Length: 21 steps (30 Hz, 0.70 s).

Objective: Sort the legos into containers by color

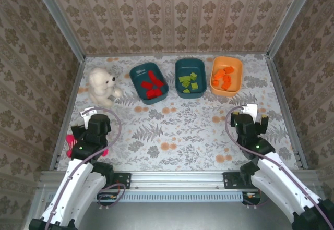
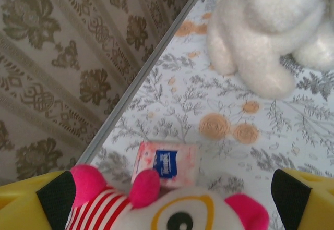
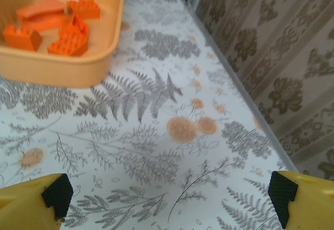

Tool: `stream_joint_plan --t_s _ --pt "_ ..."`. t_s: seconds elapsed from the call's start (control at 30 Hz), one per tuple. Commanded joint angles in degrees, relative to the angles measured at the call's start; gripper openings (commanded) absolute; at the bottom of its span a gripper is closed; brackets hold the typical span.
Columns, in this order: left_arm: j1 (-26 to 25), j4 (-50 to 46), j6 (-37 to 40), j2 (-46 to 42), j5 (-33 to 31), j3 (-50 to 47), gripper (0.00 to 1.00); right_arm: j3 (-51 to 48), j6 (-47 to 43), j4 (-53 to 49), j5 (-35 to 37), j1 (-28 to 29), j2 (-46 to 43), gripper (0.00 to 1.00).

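Along the far edge of the table [image 1: 182, 131], three containers in a row: left teal bin [image 1: 136, 72] with about five red legos [image 1: 152, 86], middle teal bin [image 1: 189, 65] with about five green legos [image 1: 189, 82], orange bin [image 1: 226, 61] with roughly five orange legos [image 3: 68, 37] — grouped by colour, so looks sorted. Two plush toys by the left edge — white bear [image 1: 102, 85], pink striped plush [image 2: 104, 209]. Left gripper [image 2: 172, 196] and right gripper [image 3: 169, 196] both spread wide, holding nothing.
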Motion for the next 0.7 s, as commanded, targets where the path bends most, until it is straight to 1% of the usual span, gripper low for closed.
stream_joint_plan --t_s 0.0,0.07,0.13,0.23,0.3,0.4,0.43,0.5,0.53,0.57,0.6,0.63,0.67 --pt "2.4 14.4 9.7 1.6 5.1 -4.9 1.00 -3.3 -1.4 9.6 -4.5 -1.6 3.4 1.00" --pt "5.1 21.9 10.8 3.5 8.2 -8.4 1.00 -3.8 -2.1 17.0 -7.5 -4.1 6.9 1.00" --pt "9.0 28.7 10.2 7.5 12.6 -11.1 1.00 -3.1 -2.4 23.4 -12.7 -7.9 12.3 1.00" --pt "13.1 34.4 8.7 16.0 17.1 -11.0 1.00 -1.2 -3.7 31.8 -16.8 -11.8 21.1 1.00" --pt "14.8 39.5 10.0 21.9 20.7 -9.8 1.00 -0.2 -3.7 38.5 -20.6 -14.1 26.5 1.00" --pt "17.2 48.8 11.4 30.0 24.6 -8.3 1.00 2.6 -4.3 46.3 -24.3 -15.8 34.8 1.00" --pt "17.6 50.6 11.4 32.6 25.0 -7.4 1.00 3.6 -4.3 48.3 -25.2 -16.4 37.2 1.00" --pt "18.7 56.9 11.1 37.7 25.5 -6.2 1.00 5.4 -2.6 52.3 -27.5 -17.5 41.6 1.00" --pt "19.2 59.5 11.0 40.2 25.9 -5.3 1.00 6.7 -2.5 52.2 -28.7 -18.1 44.6 1.00" --pt "19.4 60.9 11.1 42.3 26.1 -4.4 1.00 7.1 -2.4 52.6 -29.4 -18.2 46.3 1.00" --pt "19.9 63.1 11.4 44.4 27.0 -3.8 1.00 6.9 -3.4 54.7 -31.2 -18.1 47.7 1.00" --pt "20.4 63.9 11.9 46.1 28.3 -2.6 1.00 6.8 -4.2 54.7 -33.3 -18.0 47.9 1.00" --pt "20.7 60.9 11.6 46.8 28.9 -0.9 1.00 6.0 -4.4 56.3 -33.7 -18.1 48.1 1.00"
